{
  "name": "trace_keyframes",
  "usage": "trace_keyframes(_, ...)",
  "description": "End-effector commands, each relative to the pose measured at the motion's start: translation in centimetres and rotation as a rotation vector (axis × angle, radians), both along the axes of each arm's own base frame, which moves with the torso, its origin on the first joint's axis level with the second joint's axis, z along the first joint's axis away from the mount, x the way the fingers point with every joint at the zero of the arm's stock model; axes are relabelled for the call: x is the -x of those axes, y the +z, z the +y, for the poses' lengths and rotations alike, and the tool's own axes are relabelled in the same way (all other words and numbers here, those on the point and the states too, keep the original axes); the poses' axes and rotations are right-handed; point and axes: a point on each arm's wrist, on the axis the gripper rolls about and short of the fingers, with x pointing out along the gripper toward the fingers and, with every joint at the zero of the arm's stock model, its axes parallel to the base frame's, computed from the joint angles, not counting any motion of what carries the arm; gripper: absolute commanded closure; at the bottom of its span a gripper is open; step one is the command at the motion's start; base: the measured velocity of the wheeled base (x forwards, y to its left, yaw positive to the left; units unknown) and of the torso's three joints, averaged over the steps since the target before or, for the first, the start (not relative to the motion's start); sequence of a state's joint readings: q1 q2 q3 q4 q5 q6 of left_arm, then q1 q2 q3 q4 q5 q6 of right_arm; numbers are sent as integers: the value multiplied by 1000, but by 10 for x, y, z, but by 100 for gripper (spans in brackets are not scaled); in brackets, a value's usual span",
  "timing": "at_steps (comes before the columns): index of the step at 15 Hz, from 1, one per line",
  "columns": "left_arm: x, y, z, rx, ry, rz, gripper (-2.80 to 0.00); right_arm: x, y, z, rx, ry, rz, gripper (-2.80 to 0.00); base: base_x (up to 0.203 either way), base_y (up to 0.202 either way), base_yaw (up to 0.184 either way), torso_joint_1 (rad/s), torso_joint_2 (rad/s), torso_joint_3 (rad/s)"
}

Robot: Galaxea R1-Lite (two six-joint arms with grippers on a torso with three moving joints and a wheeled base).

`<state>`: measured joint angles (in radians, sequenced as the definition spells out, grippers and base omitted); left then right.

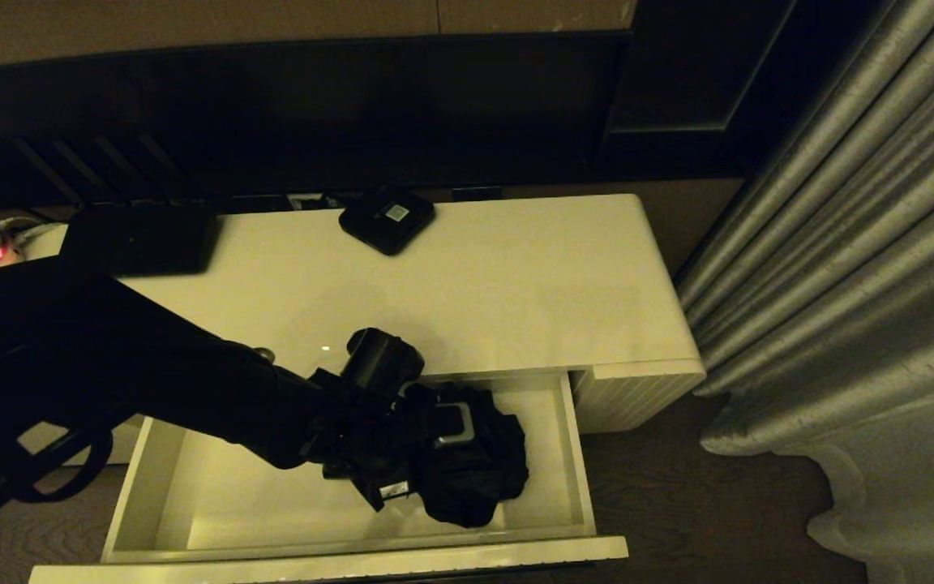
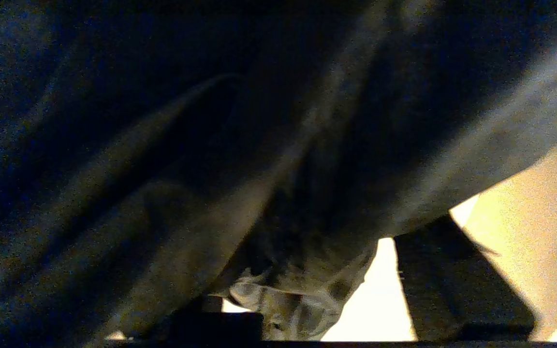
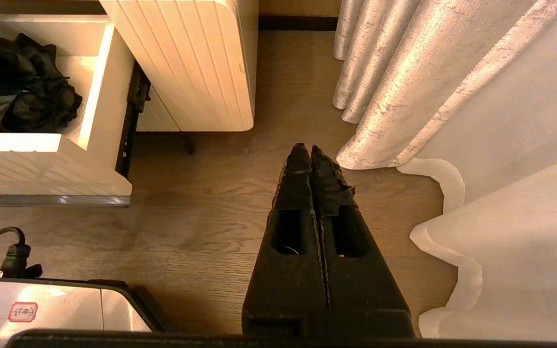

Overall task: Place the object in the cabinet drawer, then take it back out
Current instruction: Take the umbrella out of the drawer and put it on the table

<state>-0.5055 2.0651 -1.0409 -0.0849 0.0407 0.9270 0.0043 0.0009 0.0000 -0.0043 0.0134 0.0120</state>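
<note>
The black folding umbrella (image 1: 479, 474) lies bunched in the right part of the open cream drawer (image 1: 582, 462). My left gripper (image 1: 443, 434) reaches down into the drawer, right on top of the umbrella. In the left wrist view the umbrella's fabric (image 2: 278, 145) fills almost everything. My left gripper (image 2: 336, 309) has its fingers (image 2: 452, 285) spread apart, and a bright gap shows between the fabric and one finger. My right gripper (image 3: 307, 152) hangs shut and empty over the wood floor, to the right of the cabinet. From there the umbrella (image 3: 17, 96) shows inside the drawer (image 3: 95, 96).
On the cabinet top (image 1: 516, 284) sit a small black square box (image 1: 387, 219) and a flat black device (image 1: 139, 239) at the back. A grey curtain (image 1: 840, 284) hangs close on the right. The drawer's left half shows a bare floor (image 1: 232, 503).
</note>
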Motion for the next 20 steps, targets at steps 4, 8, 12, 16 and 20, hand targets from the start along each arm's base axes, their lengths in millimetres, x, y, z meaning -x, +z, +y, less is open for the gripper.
trace_keyframes(4, 3, 3, 1, 7, 4, -6, 0, 0, 0, 0, 0, 1, 0, 0, 0, 0, 0, 0, 0, 0)
trace_keyframes(8, 11, 15, 6, 20, 6, -28, 0, 0, 0, 0, 0, 1, 0, 0, 0, 0, 0, 0, 0, 0)
trace_keyframes(12, 21, 38, 12, 47, 10, -80, 0, 0, 0, 0, 0, 1, 2, 0, 0, 0, 0, 0, 0, 0)
trace_keyframes(16, 43, 73, 24, 83, 16, -166, 0, 0, 0, 0, 0, 1, 0, 0, 0, 0, 0, 0, 0, 0)
trace_keyframes(20, 66, 99, 38, 92, 38, -242, 0, 0, 0, 0, 0, 1, 0, 0, 0, 0, 0, 0, 0, 0)
